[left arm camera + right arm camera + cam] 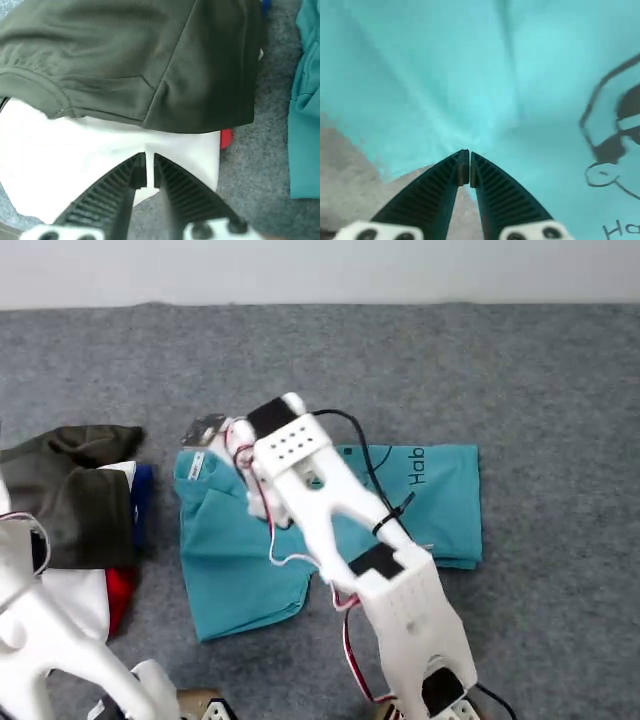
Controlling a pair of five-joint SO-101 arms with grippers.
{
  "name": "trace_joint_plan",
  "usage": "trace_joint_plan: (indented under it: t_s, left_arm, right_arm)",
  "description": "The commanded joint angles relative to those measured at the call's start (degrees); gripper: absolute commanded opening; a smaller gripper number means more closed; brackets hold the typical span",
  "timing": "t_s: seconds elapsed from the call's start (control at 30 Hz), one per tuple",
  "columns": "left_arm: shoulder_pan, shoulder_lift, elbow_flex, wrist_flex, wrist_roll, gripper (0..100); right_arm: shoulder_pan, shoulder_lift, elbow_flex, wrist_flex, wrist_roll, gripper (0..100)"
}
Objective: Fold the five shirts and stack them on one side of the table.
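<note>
— Teal cloth creases straight into the right fingers (462,165). Why hold it there?
— They are closed on the teal shirt (440,510) close to its collar end. It lies in the middle of the tabletop (520,370) and looks partly folded, with its far side flat and its near corner rumpled. A pinch at that edge probably serves to drag the next fold across.
— And the left fingers (140,167)?
— Those are closed as well, with nothing clearly between them. They hang just over the white shirt (75,165) in the pile at the tabletop's left side. That arm seems placed clear of the folding.
— Why is the pile there?
— The task asks for a stack on one side, and that looks like the chosen one. The olive shirt (70,490) lies on top and the white one is under it. A blue shirt (143,500) and a red shirt (120,590) show only as edges at the side.
— So what's the count?
— There are five shirts: four in the pile and the teal one out for folding. There are two arms, one at each.
</note>
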Motion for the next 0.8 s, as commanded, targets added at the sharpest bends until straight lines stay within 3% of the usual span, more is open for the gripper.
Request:
trace_joint_plan:
  t_s: [0.0,0.2,0.37,0.77]
  left_arm:
    - [-3.4,-1.7,-0.5,-2.2,-0.6,4]
    - [-5.5,-1.5,-0.4,-2.5,-2.1,4]
    - [-5.5,-1.8,-0.5,-2.5,-2.1,4]
    - [-5.5,-1.8,-0.5,-2.2,-2.1,4]
  right_arm:
    - [-4.8,-10.1,10.3,2.5,0.1,3.9]
    - [-13.8,-16.1,22.9,2.2,-0.1,20.6]
    - [-20.0,-15.8,23.4,-1.5,0.2,20.3]
    - [-27.5,-5.7,22.9,-8.0,0.5,20.2]
